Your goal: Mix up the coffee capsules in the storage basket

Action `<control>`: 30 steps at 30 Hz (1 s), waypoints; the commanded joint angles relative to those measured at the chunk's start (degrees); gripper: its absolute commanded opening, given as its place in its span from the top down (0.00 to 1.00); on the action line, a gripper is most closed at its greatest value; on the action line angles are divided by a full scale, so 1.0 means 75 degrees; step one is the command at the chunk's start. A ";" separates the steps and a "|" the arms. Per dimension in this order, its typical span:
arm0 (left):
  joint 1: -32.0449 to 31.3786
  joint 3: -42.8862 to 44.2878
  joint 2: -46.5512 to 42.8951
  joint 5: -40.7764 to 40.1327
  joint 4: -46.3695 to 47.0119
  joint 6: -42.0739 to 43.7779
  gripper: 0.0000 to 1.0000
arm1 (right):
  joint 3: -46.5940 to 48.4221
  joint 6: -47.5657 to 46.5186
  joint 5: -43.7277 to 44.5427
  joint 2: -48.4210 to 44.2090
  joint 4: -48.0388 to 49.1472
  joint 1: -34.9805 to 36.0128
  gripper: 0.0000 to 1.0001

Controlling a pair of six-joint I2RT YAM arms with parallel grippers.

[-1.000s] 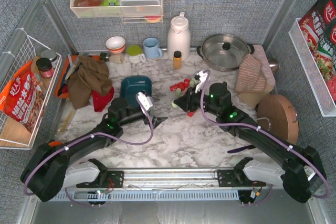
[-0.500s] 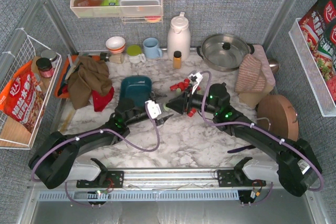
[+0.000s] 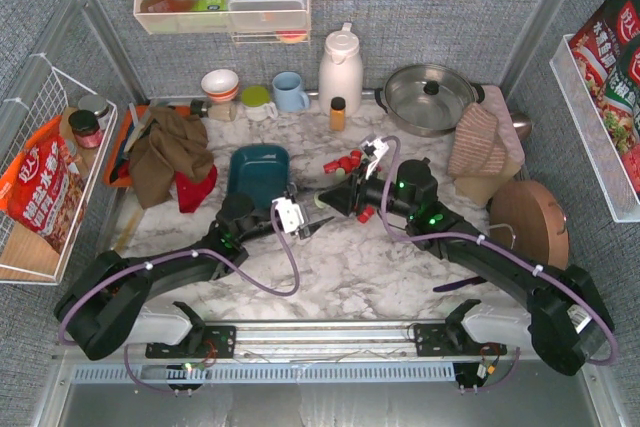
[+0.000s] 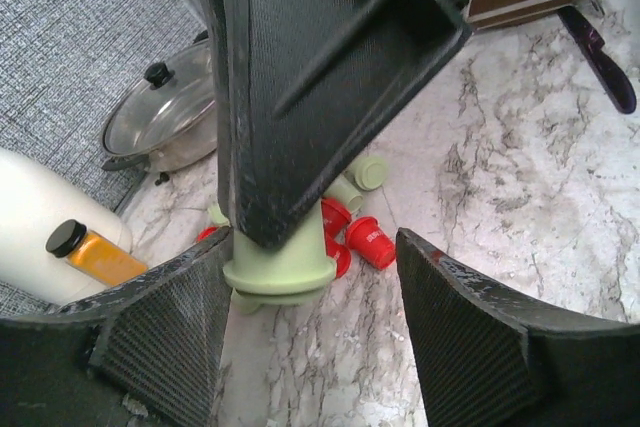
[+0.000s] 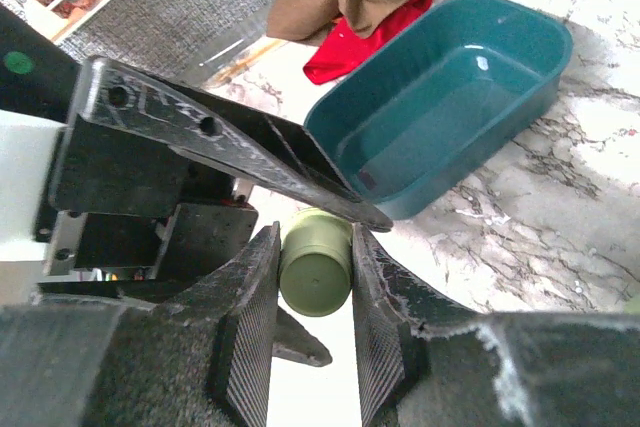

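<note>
My right gripper is shut on a pale green coffee capsule, held above the marble just right of the dark teal storage basket, which shows no capsules inside. My left gripper is open, its fingers on either side of that same capsule without closing on it. In the top view the two grippers meet tip to tip, left and right, beside the basket. Loose red capsules and a green one lie on the table behind.
A brown cloth on a red cloth lies left of the basket. At the back stand a white thermos, an amber bottle, a blue mug and a lidded pot. A wooden board is right.
Both grippers have come together at mid-table. The right brought the green capsule left, and the left swung right until its open fingers bracket the capsule.
</note>
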 commanded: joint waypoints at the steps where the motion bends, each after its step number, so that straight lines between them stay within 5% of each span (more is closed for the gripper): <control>1: -0.0042 -0.0035 -0.0032 -0.0012 0.0674 -0.0264 0.27 | 0.0065 -0.0057 0.0130 0.0121 0.0073 0.0013 1.00; 6: -0.0052 -0.0035 -0.0055 -0.0071 0.0746 -0.0337 0.29 | 0.0077 -0.0021 0.0095 0.0144 0.0117 0.0007 1.00; 11: -0.0068 -0.0012 -0.0006 -0.0111 0.0762 -0.0359 0.52 | 0.0065 0.0029 0.0062 0.0155 0.0133 0.0013 1.00; 16: -0.0064 0.0074 0.0045 -0.0266 0.0537 -0.0317 0.61 | 0.0077 0.0035 0.0028 0.0142 0.0134 0.0012 0.98; 20: -0.0070 0.0156 0.0078 -0.0673 0.0305 -0.0342 0.65 | 0.0089 -0.0017 0.0282 0.0020 -0.0044 0.0007 0.66; 25: -0.0003 0.0341 0.0142 -0.2301 -0.0100 -0.0806 0.69 | -0.0022 -0.0360 0.1735 -0.0529 -0.0718 -0.0016 0.59; 30: 0.0296 0.0606 0.0435 -0.3371 -0.0312 -0.1451 0.72 | -0.0106 -0.0524 0.4868 -0.0979 -0.1954 -0.0071 0.53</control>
